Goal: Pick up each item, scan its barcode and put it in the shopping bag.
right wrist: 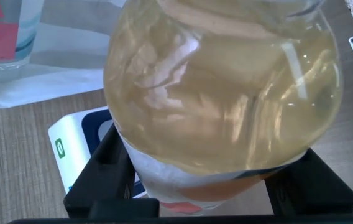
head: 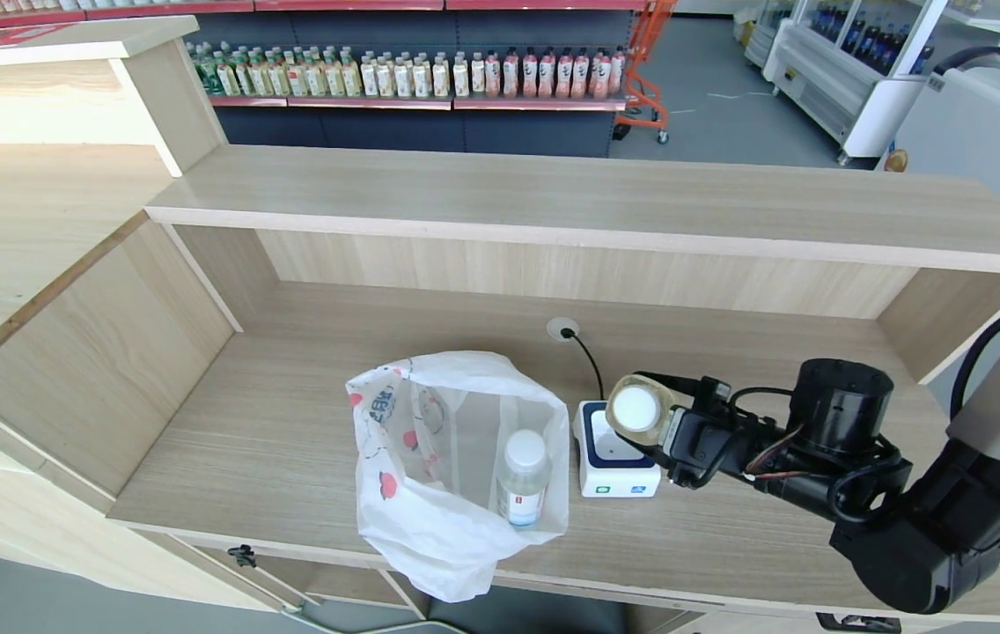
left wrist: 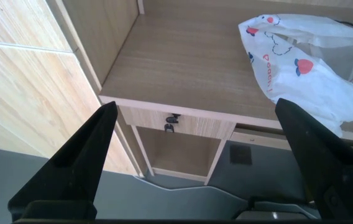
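Right gripper (head: 664,433) clamped on a bottle (head: 636,409), cap up, above the scanner (head: 616,475). Left gripper (left wrist: 196,109) has its fingers wide apart, out in front of the counter.

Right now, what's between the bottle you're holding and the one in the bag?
In the head view, only the bag's thin side wall and the left part of the white scanner, over which the held bottle hangs.

Left gripper (left wrist: 196,104): dark fingers spread wide, out in front of wooden counter (left wrist: 183,62). Shopping bag (left wrist: 301,68), white plastic with red prints, on counter, sagging over front edge. Small dark latch (left wrist: 171,122) on drawer front (left wrist: 207,124).
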You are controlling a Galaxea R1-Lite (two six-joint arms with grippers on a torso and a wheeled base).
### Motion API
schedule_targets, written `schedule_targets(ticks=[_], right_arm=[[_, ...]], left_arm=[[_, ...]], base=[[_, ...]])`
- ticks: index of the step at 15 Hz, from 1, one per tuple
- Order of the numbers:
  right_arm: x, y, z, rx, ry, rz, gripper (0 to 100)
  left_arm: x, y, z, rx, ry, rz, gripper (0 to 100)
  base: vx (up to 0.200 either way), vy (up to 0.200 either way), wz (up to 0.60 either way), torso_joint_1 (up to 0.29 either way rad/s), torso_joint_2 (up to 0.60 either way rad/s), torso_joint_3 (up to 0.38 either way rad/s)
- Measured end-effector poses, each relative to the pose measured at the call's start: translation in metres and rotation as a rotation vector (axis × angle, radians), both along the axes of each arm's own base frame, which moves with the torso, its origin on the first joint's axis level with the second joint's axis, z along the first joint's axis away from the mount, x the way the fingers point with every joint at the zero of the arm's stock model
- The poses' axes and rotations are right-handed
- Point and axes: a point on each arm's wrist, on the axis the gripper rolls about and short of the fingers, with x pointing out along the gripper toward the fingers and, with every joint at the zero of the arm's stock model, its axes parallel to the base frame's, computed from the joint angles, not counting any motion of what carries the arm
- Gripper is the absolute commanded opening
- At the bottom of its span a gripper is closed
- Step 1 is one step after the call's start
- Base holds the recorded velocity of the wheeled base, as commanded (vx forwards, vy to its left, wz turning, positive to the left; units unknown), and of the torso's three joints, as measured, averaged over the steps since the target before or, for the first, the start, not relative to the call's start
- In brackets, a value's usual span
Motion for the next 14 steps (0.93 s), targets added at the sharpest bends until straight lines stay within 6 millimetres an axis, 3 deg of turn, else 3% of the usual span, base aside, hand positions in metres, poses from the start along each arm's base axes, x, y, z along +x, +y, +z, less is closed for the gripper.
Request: schedule_targets(ticks=[14], right_arm=[[0.017, 0.013, -0.013, -0.004, 0.004, 0.013, 0]], left_arm=[[0.000, 0.000, 0.000, 0.000, 0.000, 0.000, 100]], base=[[0.000, 0.000, 0.00, 0.000, 0.00, 0.000]])
